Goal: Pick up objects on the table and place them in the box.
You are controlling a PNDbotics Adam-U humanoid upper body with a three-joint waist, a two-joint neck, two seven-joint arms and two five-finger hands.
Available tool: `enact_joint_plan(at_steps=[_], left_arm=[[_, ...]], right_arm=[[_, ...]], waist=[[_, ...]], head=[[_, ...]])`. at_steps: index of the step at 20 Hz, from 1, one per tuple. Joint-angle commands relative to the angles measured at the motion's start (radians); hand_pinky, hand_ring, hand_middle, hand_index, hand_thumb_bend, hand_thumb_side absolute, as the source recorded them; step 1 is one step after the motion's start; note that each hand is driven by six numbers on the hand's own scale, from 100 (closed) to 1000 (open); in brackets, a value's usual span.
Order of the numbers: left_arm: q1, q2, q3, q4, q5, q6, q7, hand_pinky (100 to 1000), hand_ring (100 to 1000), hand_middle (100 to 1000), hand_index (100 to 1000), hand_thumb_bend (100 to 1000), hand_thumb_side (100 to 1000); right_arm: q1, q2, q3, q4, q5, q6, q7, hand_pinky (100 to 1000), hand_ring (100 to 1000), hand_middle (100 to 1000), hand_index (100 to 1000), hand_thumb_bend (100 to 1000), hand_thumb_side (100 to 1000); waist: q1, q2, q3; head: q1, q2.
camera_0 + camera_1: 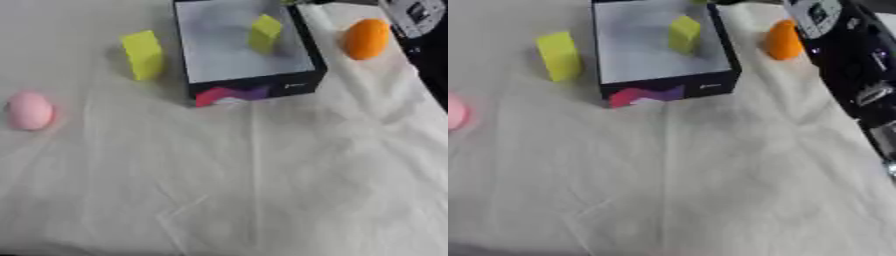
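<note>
Seemingly round, the orange egg (366, 39) right of the box (249, 87) and pink egg (30, 111) left may roll if nudged; neither hand is visible, so their state cannot be told.

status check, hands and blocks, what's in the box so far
No hand visible; right arm along right edge. One yellow block in box. Second yellow block, pink egg, orange egg on cloth. Nothing blocking.

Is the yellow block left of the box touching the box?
Apart. In the left eye view, a strip of white cloth shows between the yellow block and the box wall.
</note>
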Motion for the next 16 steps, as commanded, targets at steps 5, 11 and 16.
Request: enact_joint_plan(at_steps=[5, 11, 16], left_arm=[[-0.010, 0.012, -0.007, -0.005, 0.009, 0.003, -0.015, 836, 608, 664, 717, 100, 818], [-0.008, 0.006, -0.003, -0.005, 0.004, 0.004, -0.009, 835, 608, 663, 716, 100, 822], [-0.001, 0.001, 0.002, -0.003, -0.002, 0.005, -0.003, 835, 607, 662, 715, 100, 829]], right_arm=[[-0.024, 0.013, -0.006, 0.020, 0.107, -0.022, -0.032, 773, 597, 464, 593, 269, 361], [0.000, 0.035, -0.008, 0.031, 0.224, -0.028, -0.062, 784, 619, 485, 613, 264, 424], [0.013, 0.040, -0.010, 0.043, 0.248, -0.035, -0.064, 801, 648, 511, 646, 230, 408]], waist=[[-0.014, 0.004, 0.035], [-0.018, 0.011, 0.034], [-0.018, 0.014, 0.031]], head=[[-0.054, -0.003], [-0.072, -0.012], [-0.068, -0.028]])
